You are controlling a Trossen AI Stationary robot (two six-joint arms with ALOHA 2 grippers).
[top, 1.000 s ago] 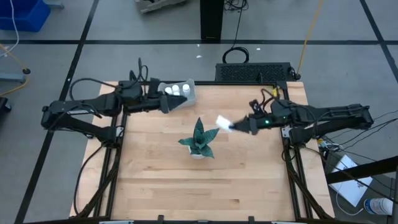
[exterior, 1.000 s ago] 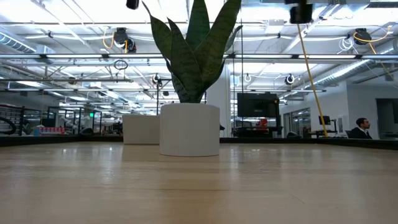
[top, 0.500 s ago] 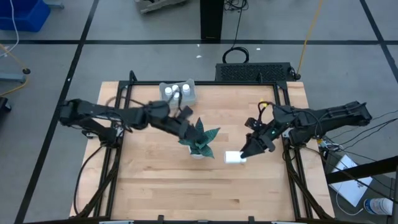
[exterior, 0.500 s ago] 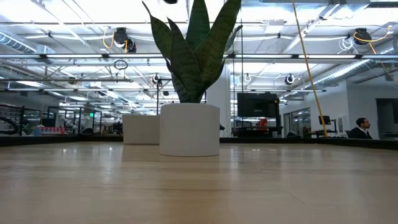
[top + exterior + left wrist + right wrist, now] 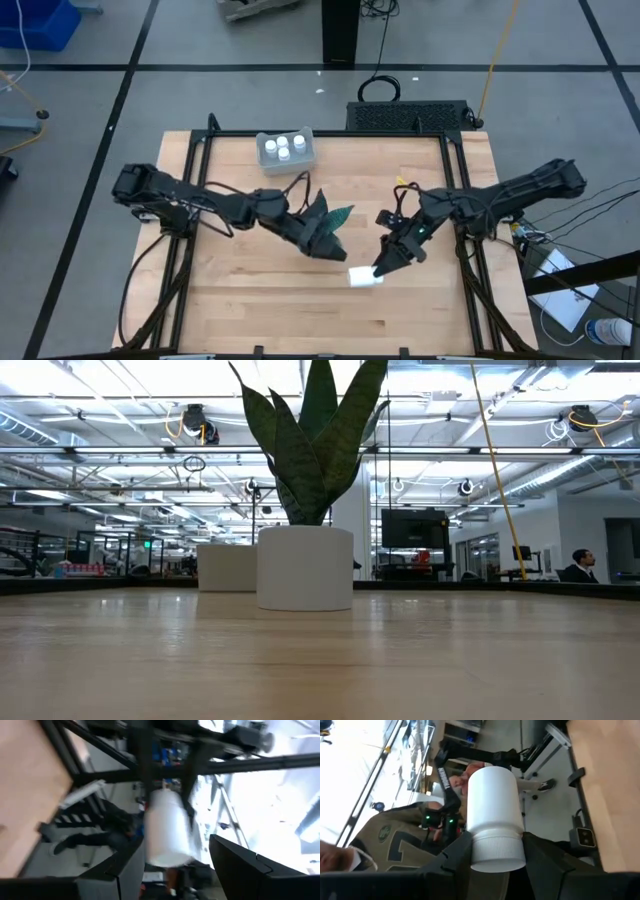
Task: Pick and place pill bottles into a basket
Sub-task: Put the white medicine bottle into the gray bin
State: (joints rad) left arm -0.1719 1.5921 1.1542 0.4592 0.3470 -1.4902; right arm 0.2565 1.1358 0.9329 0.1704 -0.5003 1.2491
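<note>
right gripper (image 5: 378, 270) clamped on pill bottle (image 5: 364, 277) above worktop (image 5: 260, 300) | left gripper (image 5: 322, 245) over plant (image 5: 335, 215), grip unclear | basket (image 5: 287, 150) holding four bottles

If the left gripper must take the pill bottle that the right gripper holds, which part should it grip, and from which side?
Probably the smooth body of the pill bottle, coming from the end opposite the cap. The right gripper clamps the ribbed cap, so the body sticks out free beyond its fingers. The open left gripper should close across its round sides.
</note>
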